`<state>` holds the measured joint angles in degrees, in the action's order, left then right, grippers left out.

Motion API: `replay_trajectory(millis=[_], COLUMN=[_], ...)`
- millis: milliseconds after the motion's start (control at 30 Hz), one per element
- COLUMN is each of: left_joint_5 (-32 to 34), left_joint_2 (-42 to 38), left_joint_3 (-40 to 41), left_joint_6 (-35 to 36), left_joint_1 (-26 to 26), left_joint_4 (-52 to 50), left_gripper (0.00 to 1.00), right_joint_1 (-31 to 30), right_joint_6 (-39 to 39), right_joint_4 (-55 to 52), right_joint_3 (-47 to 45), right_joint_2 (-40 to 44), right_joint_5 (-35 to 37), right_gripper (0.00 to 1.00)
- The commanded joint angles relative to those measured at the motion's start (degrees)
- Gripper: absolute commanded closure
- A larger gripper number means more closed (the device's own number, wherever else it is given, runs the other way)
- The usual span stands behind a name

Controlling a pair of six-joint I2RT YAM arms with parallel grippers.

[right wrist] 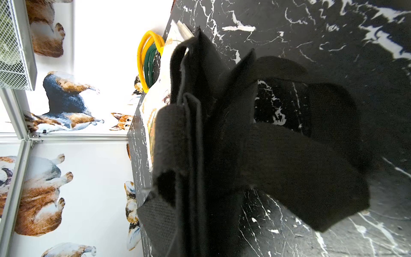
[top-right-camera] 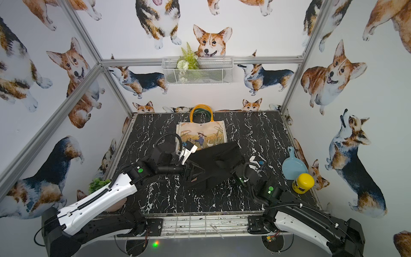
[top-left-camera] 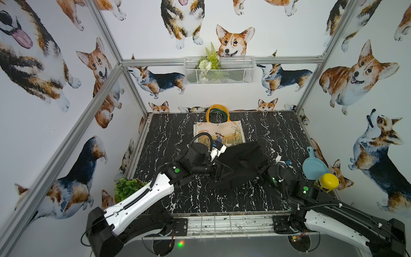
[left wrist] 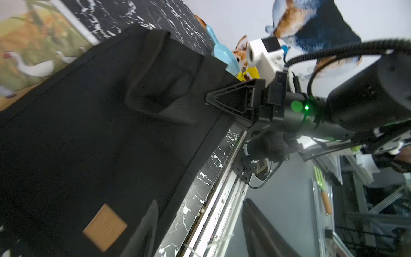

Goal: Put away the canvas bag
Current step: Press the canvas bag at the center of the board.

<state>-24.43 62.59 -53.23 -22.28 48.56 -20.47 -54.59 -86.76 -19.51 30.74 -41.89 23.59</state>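
Soft, even light is falling from above in both top views, brightening the white walls (top-left-camera: 278, 33) while the dark marble tabletop (top-left-camera: 278, 133) is swallowing detail. The black canvas bag (top-left-camera: 240, 162) is merging with it, its folds barely showing. Wide-angle distortion is bending the frame bars (top-left-camera: 336, 33) toward the edges. In the right wrist view the wall is blowing out white, and fabric close to the lens is blurring
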Motion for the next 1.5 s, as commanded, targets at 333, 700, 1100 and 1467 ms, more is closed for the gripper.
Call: replay_trajectory(millis=[333,700,1100,1467], left_joint_5=[23.0,21.3,16.7,18.5], left_joint_2=[20.0,17.5,22.4,23.5], left_joint_3=[-10.9,-5.2,-6.8,-6.2], left_joint_6=[10.4,6.3,2.7,1.8], left_joint_1=[17.8,18.0,19.5,21.6], left_joint_4=[0.6,5.9,12.5,12.7], left_gripper=[0.38,0.38,0.39,0.39], right_joint_1=[-3.7,-3.7,-3.7,-3.7], right_joint_6=[-11.4,-5.9,-6.1,-7.0], right_joint_4=[-0.9,6.4,7.4,7.8], right_joint_3=[1.9,-0.9,-0.5,-0.8], right_joint_2=[3.2,4.2,3.6,3.8], right_joint_5=[4.2,1.6,0.9,0.4], right_gripper=[1.0,0.45,0.59,1.0])
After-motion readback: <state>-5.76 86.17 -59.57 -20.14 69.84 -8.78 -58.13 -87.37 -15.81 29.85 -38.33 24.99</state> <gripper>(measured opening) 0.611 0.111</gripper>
